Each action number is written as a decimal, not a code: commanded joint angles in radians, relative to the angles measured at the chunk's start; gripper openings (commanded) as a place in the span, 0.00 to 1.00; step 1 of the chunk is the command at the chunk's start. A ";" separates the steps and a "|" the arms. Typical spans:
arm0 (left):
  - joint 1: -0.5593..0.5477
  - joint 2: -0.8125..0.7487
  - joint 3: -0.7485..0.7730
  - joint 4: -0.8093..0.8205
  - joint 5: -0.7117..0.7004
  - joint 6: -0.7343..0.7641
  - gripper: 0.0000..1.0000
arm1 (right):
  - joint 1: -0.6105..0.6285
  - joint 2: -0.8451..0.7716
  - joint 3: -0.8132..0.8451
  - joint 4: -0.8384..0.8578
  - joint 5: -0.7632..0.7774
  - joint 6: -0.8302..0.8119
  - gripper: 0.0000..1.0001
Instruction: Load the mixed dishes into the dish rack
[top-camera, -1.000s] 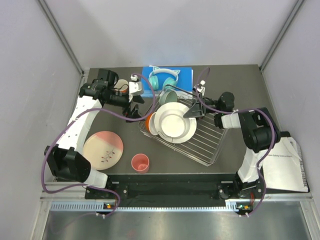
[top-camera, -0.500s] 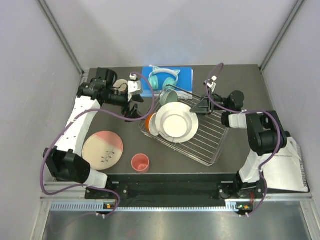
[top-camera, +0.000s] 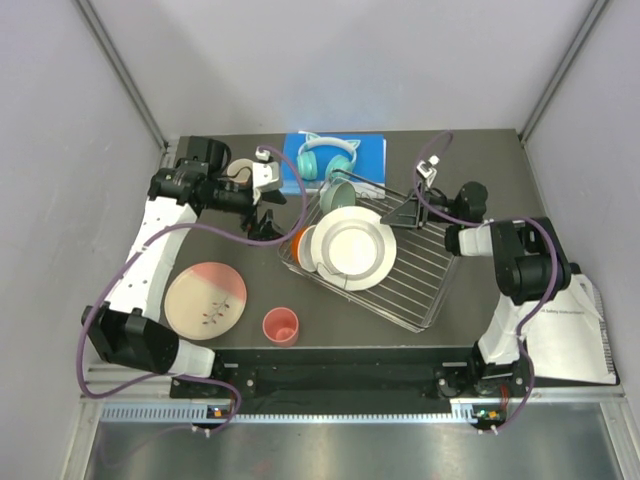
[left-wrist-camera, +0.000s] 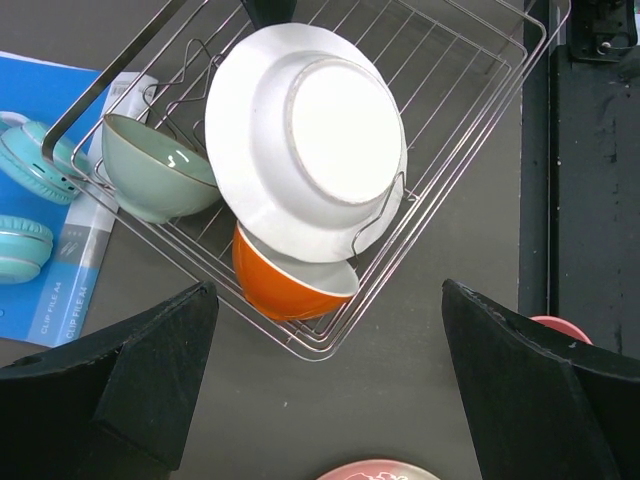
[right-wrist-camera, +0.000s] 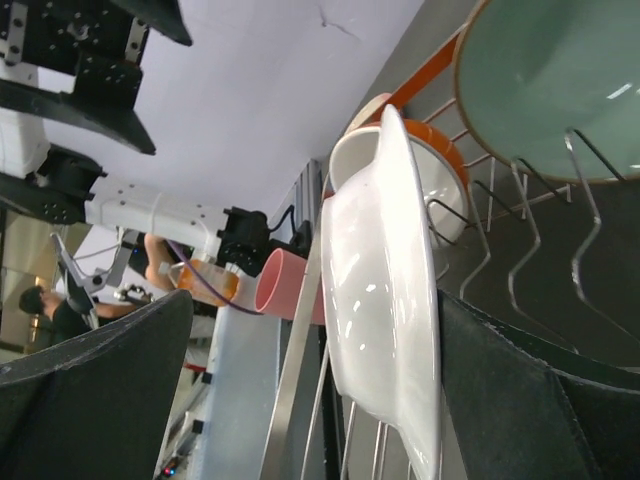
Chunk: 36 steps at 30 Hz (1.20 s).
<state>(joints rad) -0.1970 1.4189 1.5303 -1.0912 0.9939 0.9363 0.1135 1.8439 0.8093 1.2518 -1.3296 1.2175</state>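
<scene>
Nearby: headphones (top-camera: 327, 157) on blue book (top-camera: 370, 148) (beyond rack (top-camera: 420, 278)).

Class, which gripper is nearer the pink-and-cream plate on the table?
Left. The left gripper hangs beyond the pink-and-cream plate, beside the dish rack; the right gripper is across the rack, at its far edge.
</scene>
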 joint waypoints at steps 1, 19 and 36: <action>0.005 -0.054 0.016 -0.006 0.031 0.012 0.98 | -0.029 -0.003 -0.010 -0.049 0.056 -0.148 1.00; 0.008 -0.083 -0.015 0.013 -0.049 0.010 0.98 | -0.021 -0.270 0.206 -1.387 0.636 -1.000 1.00; 0.496 0.152 -0.148 -0.214 -0.276 0.076 0.99 | -0.014 -0.911 0.150 -1.396 1.103 -1.007 1.00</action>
<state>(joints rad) 0.2459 1.5810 1.4494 -1.1870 0.7792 0.9234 0.1013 1.0500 0.9905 -0.1829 -0.3164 0.2367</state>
